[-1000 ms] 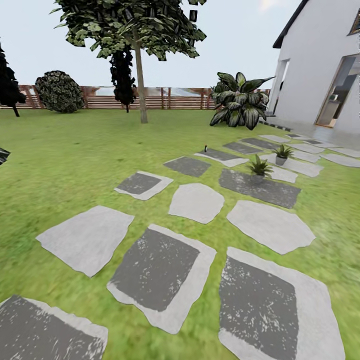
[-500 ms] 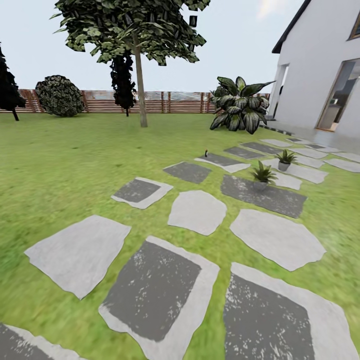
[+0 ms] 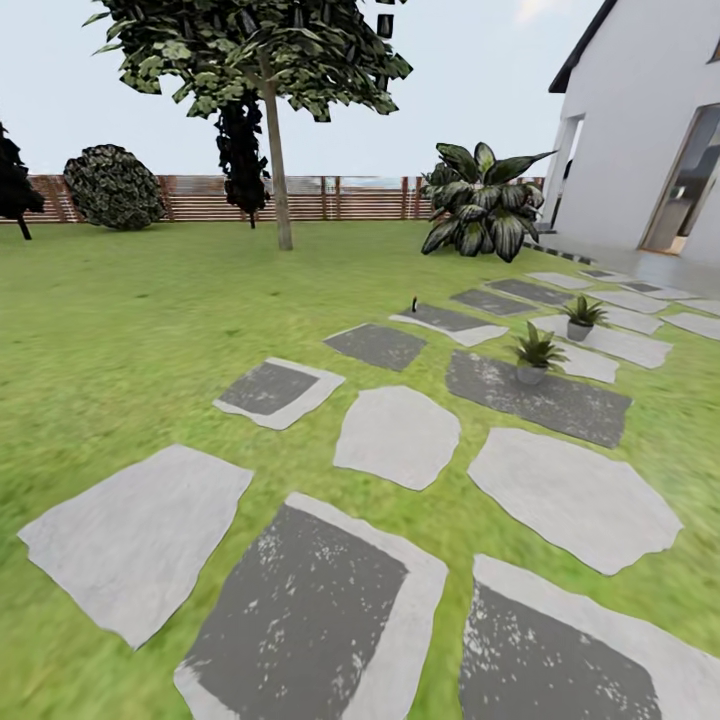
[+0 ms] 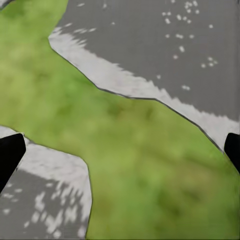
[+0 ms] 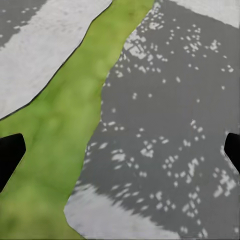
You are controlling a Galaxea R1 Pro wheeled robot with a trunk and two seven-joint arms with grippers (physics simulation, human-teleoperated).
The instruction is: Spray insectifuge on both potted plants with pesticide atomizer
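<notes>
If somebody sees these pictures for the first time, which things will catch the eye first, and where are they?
The path of grey and dark stepping stones crossing the green lawn stands out first. Two small potted plants sit on stones at the right, with a tiny dark atomizer farther left. Behind stand a tall tree, a big striped-leaf plant and the white house.

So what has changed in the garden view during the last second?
The camera has moved, not the things: the near stepping stones slide down and out of the frame as the robot advances. The atomizer stands on its stone, and both potted plants stay in place. Nothing was grasped or released; both hands hang open above the ground.
</notes>
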